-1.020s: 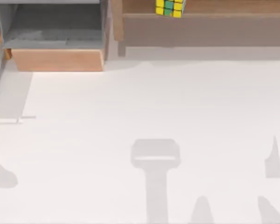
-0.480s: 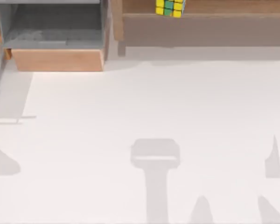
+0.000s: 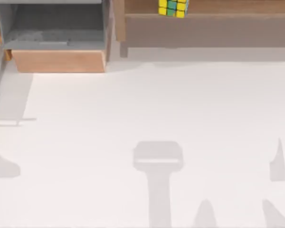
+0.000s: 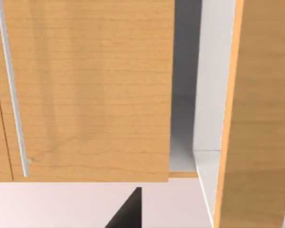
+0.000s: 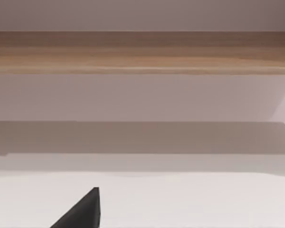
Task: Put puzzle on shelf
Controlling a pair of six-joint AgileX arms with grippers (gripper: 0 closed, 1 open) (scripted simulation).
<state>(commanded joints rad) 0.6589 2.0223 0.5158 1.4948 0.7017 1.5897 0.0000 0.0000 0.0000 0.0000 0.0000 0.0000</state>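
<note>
One puzzle (image 3: 173, 7), a cube of yellow, teal and blue squares, sits on the long wooden shelf (image 3: 213, 29) at about twelve o'clock in the top view, just right of the shelf's side post (image 3: 118, 21) and touching the board; it is cut by the upper edge of that view, so how squarely it rests cannot be told. One grey-lined box (image 3: 57, 38) with a wooden front stands at about eleven o'clock, apart from the shelf. One white table (image 3: 156, 104) lies bare of objects, carrying only arm shadows at six, four and eight o'clock. Left gripper: a dark fingertip (image 4: 128, 213) shows in the left wrist view before wooden panels (image 4: 85, 90); how wide it stands and whether it holds anything cannot be told. Right gripper: a dark fingertip (image 5: 83, 211) shows in the right wrist view, facing the shelf's long edge (image 5: 142, 52) from some way off; its opening likewise cannot be told, and no cube shows near it. Judged status: placement looks complete. Risks: the cube sits near the shelf's front edge, so a later sweep of either arm toward the shelf could nudge it off; the left arm, close to the panels, could clip them when it moves.
</note>
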